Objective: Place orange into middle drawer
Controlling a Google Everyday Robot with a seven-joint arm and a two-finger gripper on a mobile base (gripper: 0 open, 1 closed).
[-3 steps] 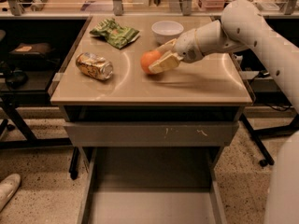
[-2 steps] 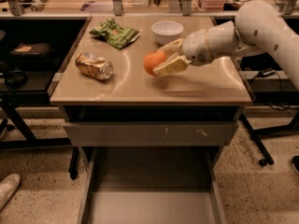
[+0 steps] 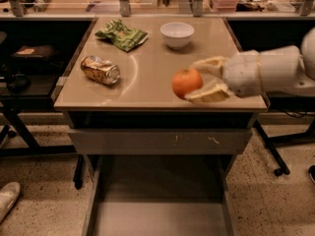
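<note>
The orange (image 3: 186, 81) is round and bright, held between the two cream fingers of my gripper (image 3: 202, 80). The gripper reaches in from the right on a white arm and holds the orange lifted over the front right part of the tan tabletop (image 3: 142, 77). The middle drawer (image 3: 157, 200) is pulled out below the table's front, a wide grey tray with a flat floor and low side walls. The orange is above and behind the drawer's opening.
A crushed golden-brown can (image 3: 100, 70) lies at the table's left. A green snack bag (image 3: 121, 34) and a white bowl (image 3: 177, 34) sit at the back. The shut grey upper drawer front (image 3: 160, 140) has pale scratches. A shoe (image 3: 7, 199) shows at lower left.
The gripper has carried the orange up off the table and toward the front right edge, nearer the camera.
</note>
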